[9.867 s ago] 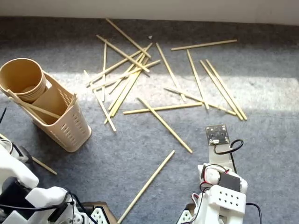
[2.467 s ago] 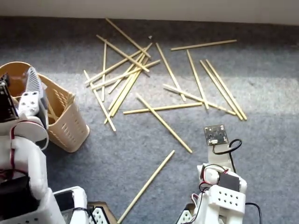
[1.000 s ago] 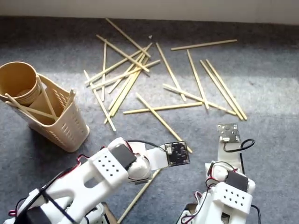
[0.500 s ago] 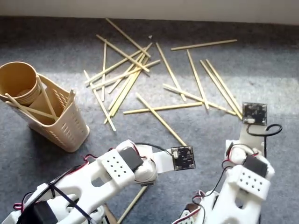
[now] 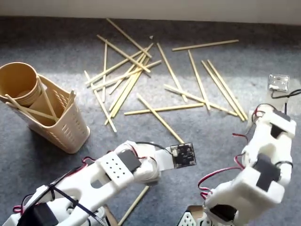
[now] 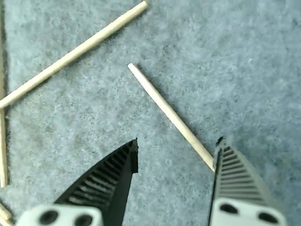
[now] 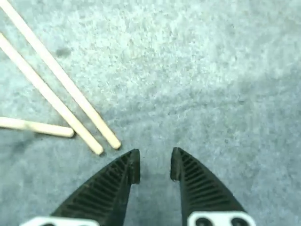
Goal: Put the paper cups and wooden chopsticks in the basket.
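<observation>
Wooden, light and stiff, the near chopstick [image 6: 164,108] lay on carpet [image 6: 244,56], one end against the left gripper [image 6: 178,141], spread wide; a mid-length pinch seemed safest. Farther right, the right gripper [image 7: 155,153] hung slightly parted by two chopsticks [image 7: 47,92]. Basket [image 5: 75,132] with cups [image 5: 19,77] stood left; loose chopsticks [image 5: 123,89] littered the far side.

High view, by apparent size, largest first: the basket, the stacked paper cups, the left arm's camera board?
1. basket, clearly the largest.
2. paper cups, stacked in one end of it, lower part hidden.
3. left arm's camera board, smallest, even though it is raised and nearer the camera.
</observation>
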`<control>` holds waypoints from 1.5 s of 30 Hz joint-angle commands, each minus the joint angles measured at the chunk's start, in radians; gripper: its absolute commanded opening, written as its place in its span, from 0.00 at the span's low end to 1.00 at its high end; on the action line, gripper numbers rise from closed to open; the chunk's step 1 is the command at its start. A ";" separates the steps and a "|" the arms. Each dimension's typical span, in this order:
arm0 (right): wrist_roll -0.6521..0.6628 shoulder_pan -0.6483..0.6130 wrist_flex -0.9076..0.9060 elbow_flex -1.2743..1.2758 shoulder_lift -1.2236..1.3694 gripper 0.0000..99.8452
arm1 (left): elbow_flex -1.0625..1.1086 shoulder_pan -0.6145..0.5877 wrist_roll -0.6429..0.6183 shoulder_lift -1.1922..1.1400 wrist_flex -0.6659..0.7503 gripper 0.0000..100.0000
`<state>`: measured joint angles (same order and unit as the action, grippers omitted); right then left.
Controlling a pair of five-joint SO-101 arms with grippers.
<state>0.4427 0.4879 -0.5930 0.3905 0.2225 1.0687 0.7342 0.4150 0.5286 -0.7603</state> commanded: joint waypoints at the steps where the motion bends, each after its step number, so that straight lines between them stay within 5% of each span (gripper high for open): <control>1: -0.003 -0.076 0.027 -0.213 0.143 0.20 | -0.019 -0.059 -0.058 -0.002 0.028 0.28; 12: 0.012 -0.171 -0.239 -0.638 0.320 0.20 | -0.019 -0.067 -0.063 -0.002 0.029 0.28; 17: 0.160 -0.252 -0.498 -0.842 0.328 0.20 | -0.019 -0.067 -0.061 -0.002 0.031 0.28; 22: 0.259 -0.318 -0.552 -0.875 0.400 0.20 | -0.018 -0.067 -0.064 -0.002 0.028 0.28; 36: 0.313 -0.209 -0.759 -1.385 0.839 0.20 | -0.004 -0.061 -0.063 -0.001 0.031 0.28; 40: 0.354 -0.240 -0.866 -1.457 0.969 0.01 | -0.002 -0.067 -0.063 -0.001 0.031 0.28; 45: 0.353 -0.243 -0.987 -1.578 1.050 0.01 | 0.008 -0.067 -0.064 -0.001 0.034 0.28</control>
<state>0.7879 0.2394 -1.4952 -1.1347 1.2213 1.0764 0.6774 0.3567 0.5286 -0.7449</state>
